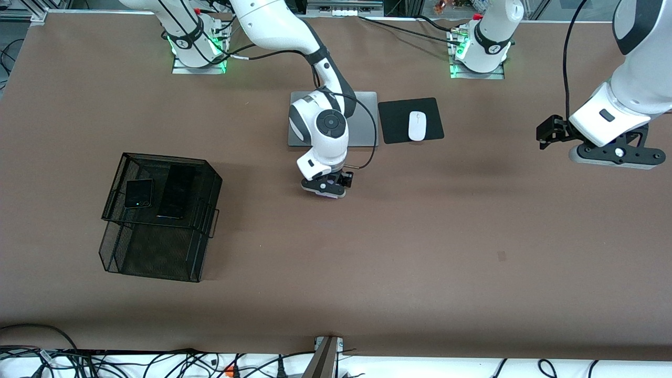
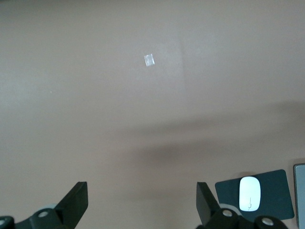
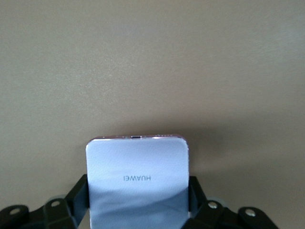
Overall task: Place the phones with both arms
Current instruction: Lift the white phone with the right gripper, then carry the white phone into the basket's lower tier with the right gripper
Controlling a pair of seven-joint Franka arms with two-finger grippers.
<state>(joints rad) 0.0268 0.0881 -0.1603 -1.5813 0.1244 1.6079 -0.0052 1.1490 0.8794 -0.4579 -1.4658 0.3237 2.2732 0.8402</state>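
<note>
White phone (image 3: 137, 183) flat on the bench (image 1: 420, 236), near the laptop (image 1: 367, 121), clamped at its edges by the right gripper (image 1: 324, 188). Could slip or tilt on lifting from so thin a hold. Two black phones (image 1: 170, 191) already on the rack (image 1: 157, 262). Left gripper (image 1: 611, 152) wide, empty, waiting.
</note>
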